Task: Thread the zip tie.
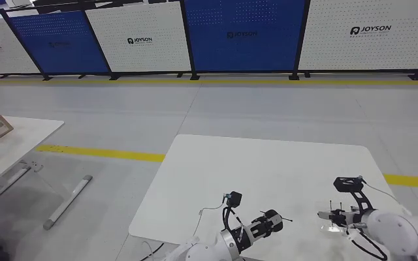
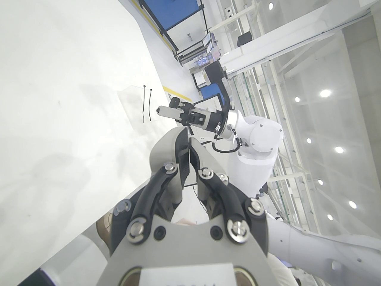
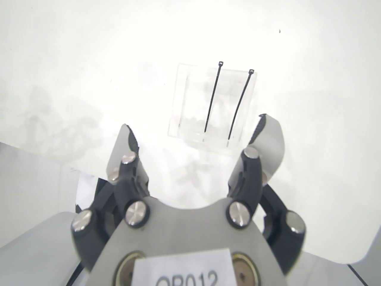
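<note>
- Right gripper (image 3: 198, 133) sits closest to us, its fingers (image 3: 269, 129) spread wide with nothing between them.
- Just past its fingertips we see two black zip ties (image 3: 215, 96) laid side by side, not touching, across a clear block (image 3: 181, 111). Their heads point away from the gripper.
- We find the block on the white table (image 1: 261, 169), near its front edge on the robot's right side.
- Left gripper (image 2: 188, 153) hangs above the table, well apart from the block. Its ribbed pads (image 2: 184, 162) are closed on each other, and we see a black zip tie held between them.
</note>
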`<state>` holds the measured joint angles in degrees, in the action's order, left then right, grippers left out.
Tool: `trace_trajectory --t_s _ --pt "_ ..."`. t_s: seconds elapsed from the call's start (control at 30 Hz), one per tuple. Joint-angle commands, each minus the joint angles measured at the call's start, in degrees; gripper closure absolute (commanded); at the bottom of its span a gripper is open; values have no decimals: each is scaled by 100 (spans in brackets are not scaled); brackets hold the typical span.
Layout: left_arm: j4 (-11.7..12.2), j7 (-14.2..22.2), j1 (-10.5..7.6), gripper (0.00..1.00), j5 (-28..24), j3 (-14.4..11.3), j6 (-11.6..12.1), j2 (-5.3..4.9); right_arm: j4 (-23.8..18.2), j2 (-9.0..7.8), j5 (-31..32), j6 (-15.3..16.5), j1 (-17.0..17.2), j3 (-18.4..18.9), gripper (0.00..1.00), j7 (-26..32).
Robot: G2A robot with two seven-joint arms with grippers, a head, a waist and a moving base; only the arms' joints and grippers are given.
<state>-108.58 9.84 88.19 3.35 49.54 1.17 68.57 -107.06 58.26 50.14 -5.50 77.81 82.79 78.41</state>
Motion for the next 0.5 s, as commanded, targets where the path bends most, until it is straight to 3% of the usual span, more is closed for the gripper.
trace_trajectory --t_s 0.0,0.1,0.47 --pt "0 0 0 100 0 0 0 0 67 -1 -8 14 -30 -21 40 -3" --pt "0 0 0 100 0 0 0 0 170 -3 -42 24 -75 -52 53 -5" --pt "0 0 0 100 0 0 0 0 431 -3 105 -216 -279 -255 58 124"
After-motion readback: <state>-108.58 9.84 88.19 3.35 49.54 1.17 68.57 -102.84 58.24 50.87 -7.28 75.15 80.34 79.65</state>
